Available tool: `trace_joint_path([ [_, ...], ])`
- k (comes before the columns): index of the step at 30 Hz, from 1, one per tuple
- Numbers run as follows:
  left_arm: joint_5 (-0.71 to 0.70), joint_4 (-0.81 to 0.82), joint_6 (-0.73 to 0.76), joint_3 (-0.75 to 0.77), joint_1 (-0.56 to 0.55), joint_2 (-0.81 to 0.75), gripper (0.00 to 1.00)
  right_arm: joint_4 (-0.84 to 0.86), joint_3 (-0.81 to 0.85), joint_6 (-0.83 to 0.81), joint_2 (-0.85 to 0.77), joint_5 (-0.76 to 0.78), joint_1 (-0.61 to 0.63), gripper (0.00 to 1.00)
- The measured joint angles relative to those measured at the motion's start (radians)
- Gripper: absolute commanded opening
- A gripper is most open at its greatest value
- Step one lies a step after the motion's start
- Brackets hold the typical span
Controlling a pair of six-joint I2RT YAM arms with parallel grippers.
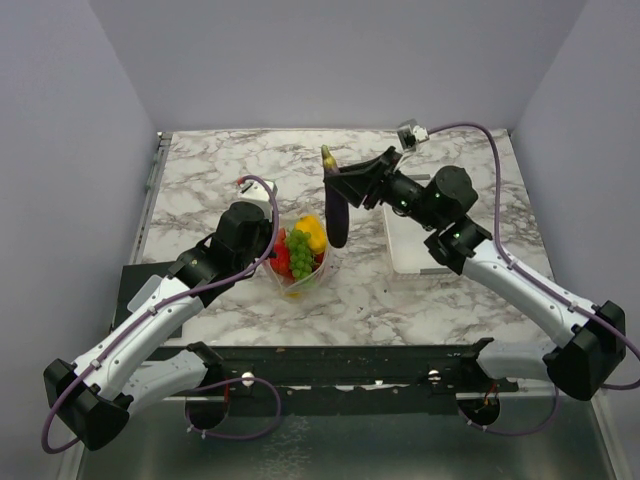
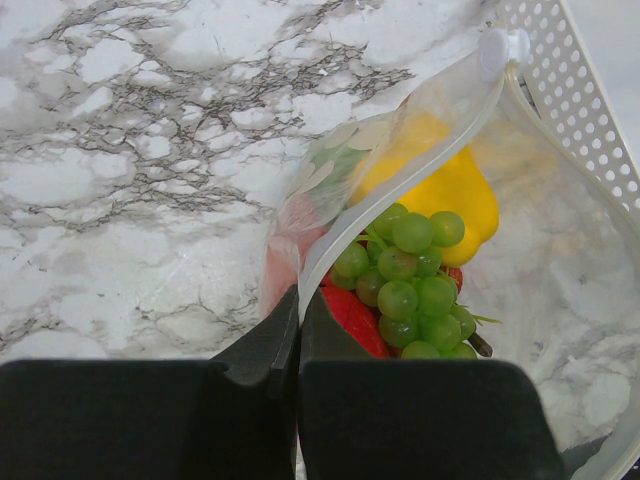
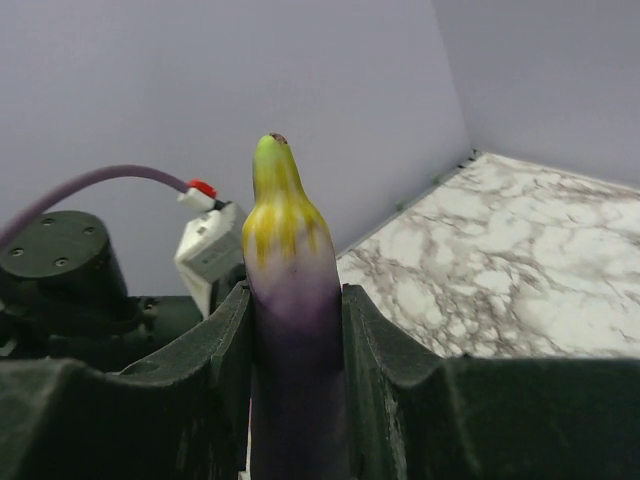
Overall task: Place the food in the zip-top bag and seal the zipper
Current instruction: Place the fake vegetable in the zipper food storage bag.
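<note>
Right gripper [image 3: 296, 330] clamps the purple piece [image 3: 290, 250], long axis vertical, stem up. Zip-top bag [image 1: 298, 285] sits below it and slightly to its left, grapes [image 2: 405, 275] already inside. Left gripper [image 2: 298, 315], pinched closed on the zipper [image 2: 420, 170], holds the mouth open.

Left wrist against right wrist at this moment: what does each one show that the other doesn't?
Only the left wrist view: the left tool shut on the mouth edge of the zip-top bag, the zipper running up from it, green grapes and a yellow fruit inside, and the white basket at the frame's right edge.
Only the right wrist view: the right tool clamped on the purple piece, its green-yellow tip pointing up.
Both: the marble table.
</note>
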Motion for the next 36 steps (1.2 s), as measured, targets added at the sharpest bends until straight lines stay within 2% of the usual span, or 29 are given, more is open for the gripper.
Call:
trace_joint_path([
  [7, 0.0, 0.0, 0.0, 0.0, 0.0, 0.0, 0.0, 0.142, 0.0, -0.029, 0.035, -0.003, 0.093, 0.01],
  [13, 0.001, 0.0, 0.0, 0.0, 0.0, 0.0, 0.0, 0.229, -0.019, -0.088, 0.095, -0.003, 0.122, 0.01],
  [25, 0.001, 0.0, 0.0, 0.0, 0.0, 0.0, 0.0, 0.436, -0.184, -0.265, 0.187, -0.024, 0.138, 0.01],
  [36, 0.001, 0.0, 0.0, 0.0, 0.0, 0.0, 0.0, 0.573, -0.331, -0.389, 0.195, -0.045, 0.153, 0.01],
])
